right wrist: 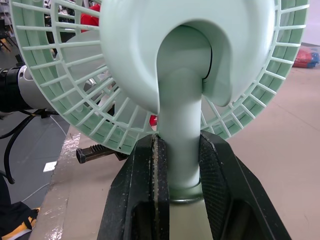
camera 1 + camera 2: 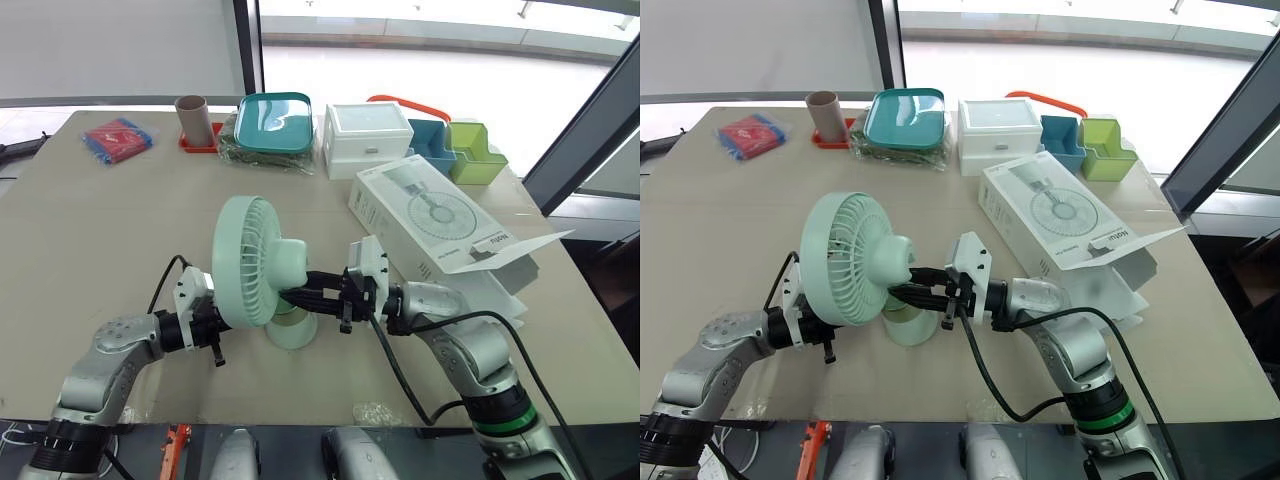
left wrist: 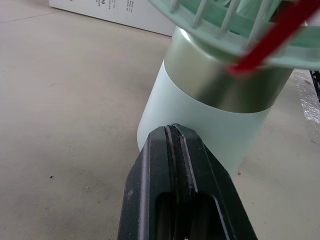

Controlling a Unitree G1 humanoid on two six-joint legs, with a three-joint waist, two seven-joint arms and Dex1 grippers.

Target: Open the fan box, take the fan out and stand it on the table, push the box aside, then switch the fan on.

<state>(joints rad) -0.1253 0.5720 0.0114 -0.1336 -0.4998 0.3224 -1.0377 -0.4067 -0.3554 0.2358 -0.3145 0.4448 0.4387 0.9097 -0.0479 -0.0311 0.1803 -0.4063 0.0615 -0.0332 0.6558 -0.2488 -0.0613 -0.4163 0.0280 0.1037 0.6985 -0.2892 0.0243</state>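
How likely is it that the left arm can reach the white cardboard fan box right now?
Probably not. The pale green plastic fan stands between the left gripper and the box, and the right gripper, clamped on the fan's neck, lies across that path.

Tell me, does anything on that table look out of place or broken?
Only the fan box: it lies flat and skewed, its end flap sticking open. The fan stands upright and looks fine, its neck held by the right gripper.
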